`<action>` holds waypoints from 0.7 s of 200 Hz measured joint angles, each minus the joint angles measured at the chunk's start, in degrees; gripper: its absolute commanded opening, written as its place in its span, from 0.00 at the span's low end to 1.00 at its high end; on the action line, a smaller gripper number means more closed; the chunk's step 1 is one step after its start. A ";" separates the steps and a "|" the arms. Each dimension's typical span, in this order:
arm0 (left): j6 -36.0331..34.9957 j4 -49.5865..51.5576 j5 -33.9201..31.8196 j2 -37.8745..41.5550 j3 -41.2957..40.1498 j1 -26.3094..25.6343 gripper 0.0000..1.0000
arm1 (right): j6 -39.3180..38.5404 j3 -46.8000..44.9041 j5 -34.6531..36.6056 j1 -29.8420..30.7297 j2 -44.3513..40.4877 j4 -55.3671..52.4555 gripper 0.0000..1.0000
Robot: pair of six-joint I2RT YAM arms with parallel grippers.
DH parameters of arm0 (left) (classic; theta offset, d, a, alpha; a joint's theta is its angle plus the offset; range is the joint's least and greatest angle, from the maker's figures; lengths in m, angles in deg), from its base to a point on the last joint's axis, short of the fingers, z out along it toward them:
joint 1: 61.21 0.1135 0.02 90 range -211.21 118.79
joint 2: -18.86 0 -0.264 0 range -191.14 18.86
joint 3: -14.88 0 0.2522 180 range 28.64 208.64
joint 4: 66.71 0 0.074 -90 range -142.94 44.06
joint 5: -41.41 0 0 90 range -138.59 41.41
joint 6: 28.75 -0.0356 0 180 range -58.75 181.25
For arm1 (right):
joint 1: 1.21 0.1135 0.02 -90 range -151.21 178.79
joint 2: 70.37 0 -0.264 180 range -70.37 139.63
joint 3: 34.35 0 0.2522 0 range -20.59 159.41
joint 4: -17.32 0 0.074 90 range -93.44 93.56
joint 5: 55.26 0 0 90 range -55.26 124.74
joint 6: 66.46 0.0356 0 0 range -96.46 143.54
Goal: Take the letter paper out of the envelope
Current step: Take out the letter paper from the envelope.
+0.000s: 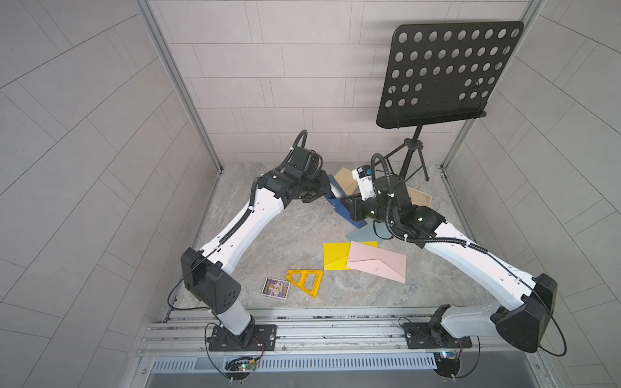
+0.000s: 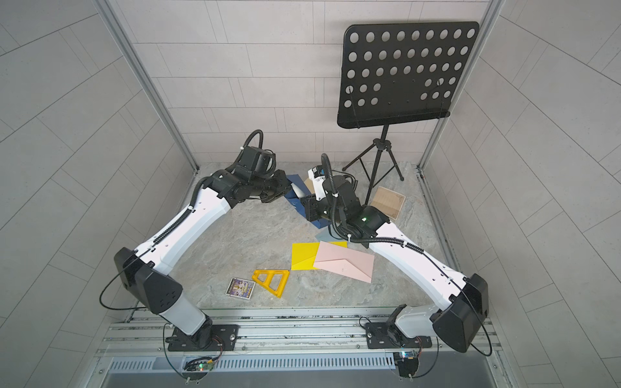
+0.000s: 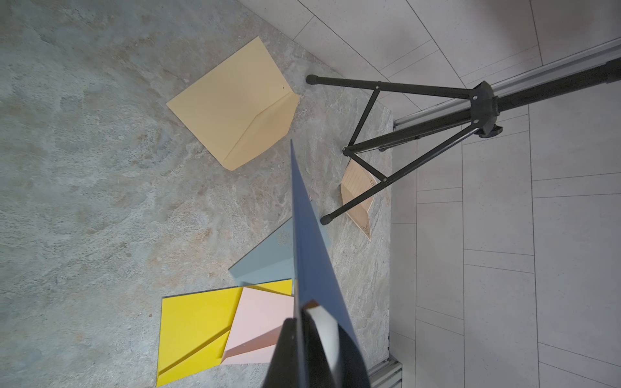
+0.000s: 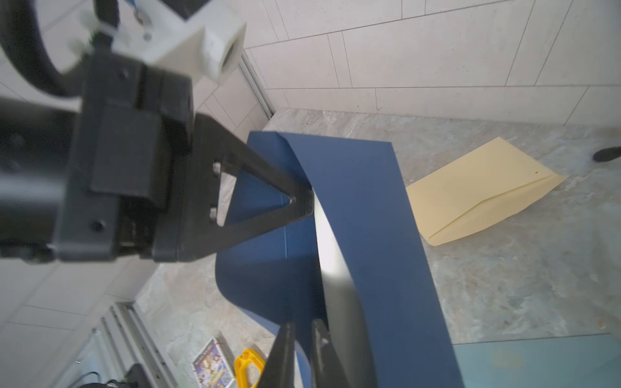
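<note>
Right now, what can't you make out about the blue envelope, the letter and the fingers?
Pale strip between the folds of the dark blue envelope, right wrist view: whether it is the letter paper is unclear.
Right fingers: cut off by that view's edge and masked by their own wrist in both top views, so their grip is unclear.
Picture card: its print is too small in a top view.
</note>
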 measured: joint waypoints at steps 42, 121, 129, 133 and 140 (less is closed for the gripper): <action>-1.09 1.36 0.15 0.00 0.09 -0.74 0.00 | 5.18 1.81 -7.61 -0.09 -2.54 0.07 0.22; -1.07 1.70 0.68 -0.02 2.23 -1.53 0.00 | 6.38 3.63 -4.66 1.79 0.59 -4.68 0.12; -1.07 1.70 0.68 -0.02 2.25 -1.55 0.00 | 6.03 3.63 -3.50 2.10 1.46 -5.55 0.12; -1.07 1.73 0.68 -0.02 2.25 -1.60 0.00 | 5.95 3.63 -3.10 2.21 1.77 -5.86 0.11; -1.07 1.77 0.68 -0.02 2.25 -1.64 0.00 | 5.62 3.63 -2.45 2.34 2.32 -6.36 0.11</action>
